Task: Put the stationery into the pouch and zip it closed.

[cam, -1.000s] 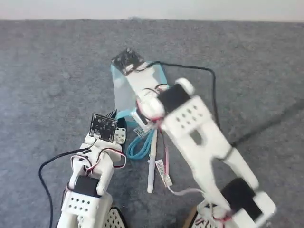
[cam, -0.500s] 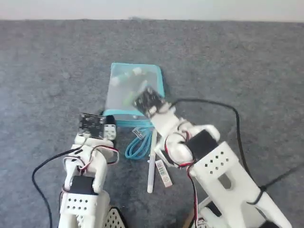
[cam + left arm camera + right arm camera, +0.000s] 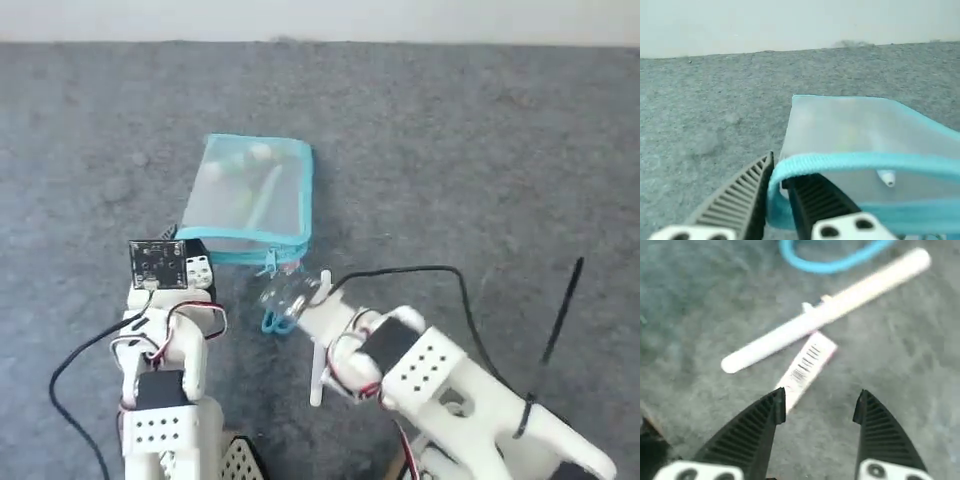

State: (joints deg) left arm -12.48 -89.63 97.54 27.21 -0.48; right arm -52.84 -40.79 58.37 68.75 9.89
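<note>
Pinches rim of pouch (image 3: 213,215) in left gripper (image 3: 779,172) (pale items (image 3: 262,190) inside, unclear which), holds right gripper (image 3: 821,395) wide open, empty, above barcoded stick (image 3: 805,365).

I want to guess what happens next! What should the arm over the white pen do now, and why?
Probably lower the open right gripper and close on the barcoded stick lying beneath it; the left gripper pinches the pouch rim, holding it ready.

Bare carpet (image 3: 480,150) lies beyond the pouch (image 3: 255,195); a pen (image 3: 825,315) and blue cord (image 3: 830,267) clutter its near edge.
</note>
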